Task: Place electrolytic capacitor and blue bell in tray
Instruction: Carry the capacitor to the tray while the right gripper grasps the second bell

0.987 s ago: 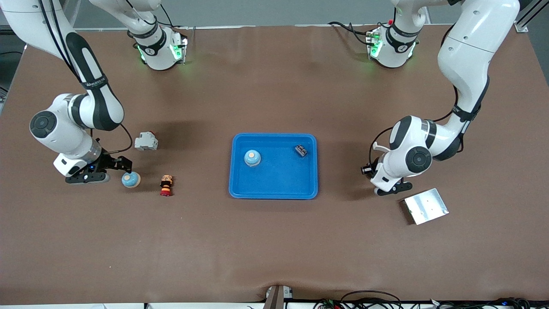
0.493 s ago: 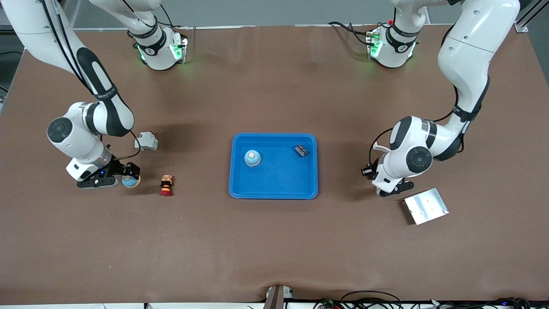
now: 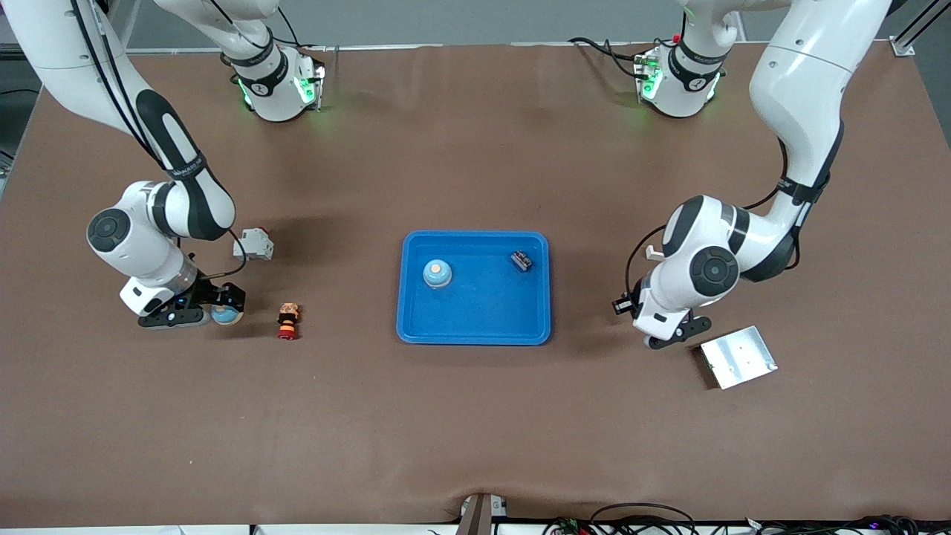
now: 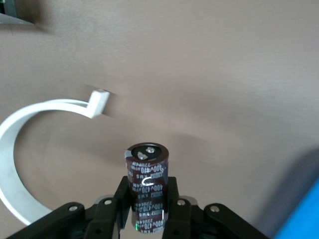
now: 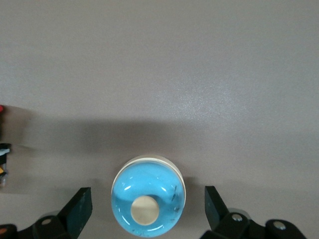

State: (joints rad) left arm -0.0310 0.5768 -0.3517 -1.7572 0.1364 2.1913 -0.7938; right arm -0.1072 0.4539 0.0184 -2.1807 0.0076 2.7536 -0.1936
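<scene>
Straddling blue bell (image 5: 148, 201) with spread fingers, right gripper (image 5: 148, 206) needed centred closure | left gripper (image 4: 147, 209) clamped electrolytic capacitor (image 4: 146, 174), tray (image 3: 475, 327) pending.

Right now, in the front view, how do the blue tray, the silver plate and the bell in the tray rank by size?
1. blue tray
2. silver plate
3. bell in the tray

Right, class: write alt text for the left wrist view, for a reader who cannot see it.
The left gripper is shut on a dark electrolytic capacitor with white printing, held above the brown table. A white curved hook arcs beside it, and a blue tray edge shows at one corner.
</scene>
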